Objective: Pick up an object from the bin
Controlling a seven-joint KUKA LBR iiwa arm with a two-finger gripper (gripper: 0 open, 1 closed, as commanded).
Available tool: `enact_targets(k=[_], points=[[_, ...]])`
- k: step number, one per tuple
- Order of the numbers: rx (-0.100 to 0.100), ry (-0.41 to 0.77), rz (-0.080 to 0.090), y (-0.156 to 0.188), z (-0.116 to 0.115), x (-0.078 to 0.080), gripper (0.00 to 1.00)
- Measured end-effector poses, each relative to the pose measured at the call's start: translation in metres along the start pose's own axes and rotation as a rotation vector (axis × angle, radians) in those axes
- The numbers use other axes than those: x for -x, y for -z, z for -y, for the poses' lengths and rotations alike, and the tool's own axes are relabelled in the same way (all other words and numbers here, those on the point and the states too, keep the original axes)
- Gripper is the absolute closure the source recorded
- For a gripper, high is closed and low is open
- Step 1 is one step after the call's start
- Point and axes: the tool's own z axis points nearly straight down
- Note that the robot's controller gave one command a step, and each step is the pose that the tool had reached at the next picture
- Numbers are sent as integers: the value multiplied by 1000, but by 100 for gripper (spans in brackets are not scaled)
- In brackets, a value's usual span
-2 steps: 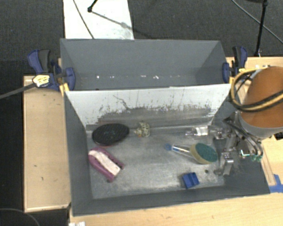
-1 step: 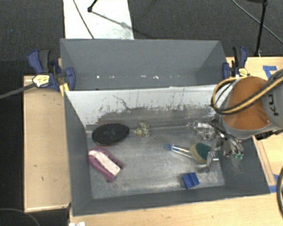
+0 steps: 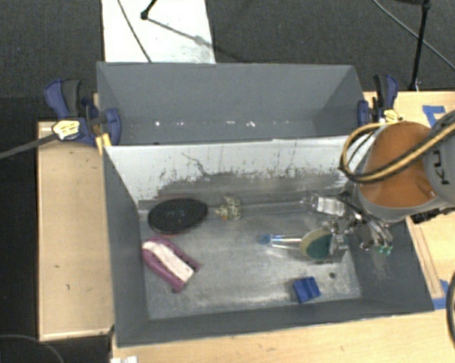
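the claw (image 3: 340, 238) is low in the grey metal bin (image 3: 234, 165), close to its right wall, under the orange cover of the wrist (image 3: 396, 173). just at the left of the claw, touching it or almost, lies a dark green round thing with a clear handle and a blue tip (image 3: 316, 246). the handle points away from the claw, to the left. i judge that this is the thing of the task, because it is the nearest one. whether the claw is released or clenched i cannot tell, and i do not see the green thing inside it. so the approach looks done, but the grasp is not sure and the lifting is left: the thing seems to lie on the bin floor. a small blue block (image 3: 306, 289) is near the claw, to the left and toward the front wall. well apart to the left are a small pale knob (image 3: 230, 208), a black oval disc (image 3: 178, 214) and a pink and white block (image 3: 169, 264).
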Motion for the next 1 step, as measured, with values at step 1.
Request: enact_targets(k=[1], points=[[-1,-57,9,142,23,-4,100]])
